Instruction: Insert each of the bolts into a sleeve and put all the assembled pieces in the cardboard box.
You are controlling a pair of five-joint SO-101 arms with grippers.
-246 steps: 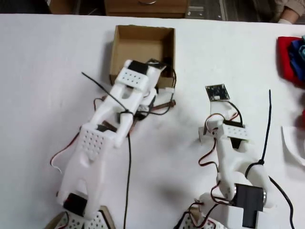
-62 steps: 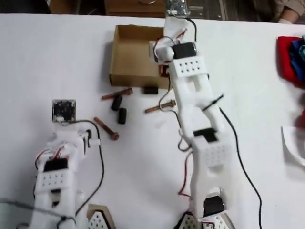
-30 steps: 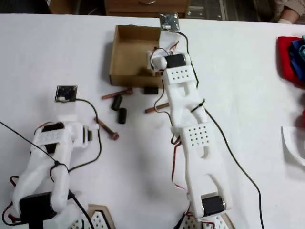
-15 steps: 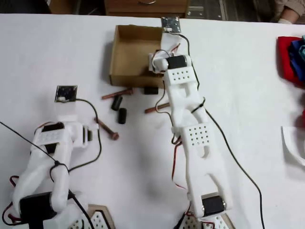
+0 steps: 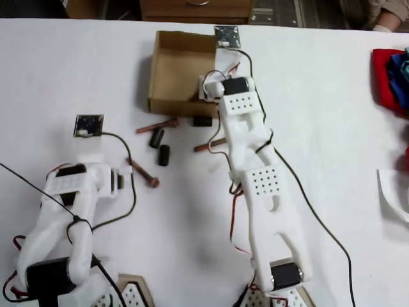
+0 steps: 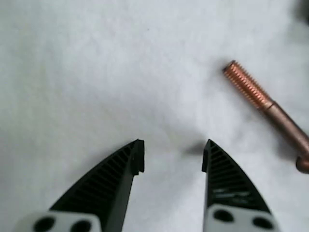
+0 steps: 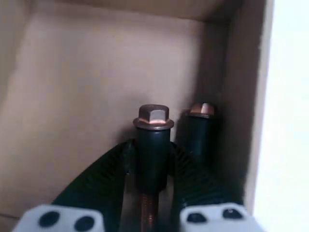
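The cardboard box [image 5: 176,67] sits at the back middle of the white table. My right gripper [image 7: 152,159] is inside it, shut on a black sleeve with a copper bolt through it [image 7: 153,145]. A second assembled piece [image 7: 199,133] stands close beside it in the box corner. In the high view the right arm [image 5: 246,128] stretches to the box's near right corner. Three loose bolts [image 5: 156,125] [image 5: 211,145] [image 5: 142,172] and three black sleeves [image 5: 156,137] [image 5: 164,155] [image 5: 202,121] lie in front of the box. My left gripper [image 6: 171,154] hovers open over bare table beside a bolt [image 6: 265,104].
The left arm [image 5: 67,204] is folded back at the near left. Red and blue cloth [image 5: 391,70] lies at the right edge, with a white object [image 5: 393,198] below it. Wooden furniture [image 5: 192,9] stands behind the table.
Two seconds ago the left arm folded back to the near left. Over the last second the right gripper shifted slightly at the box corner with its piece, and the left arm stayed still.
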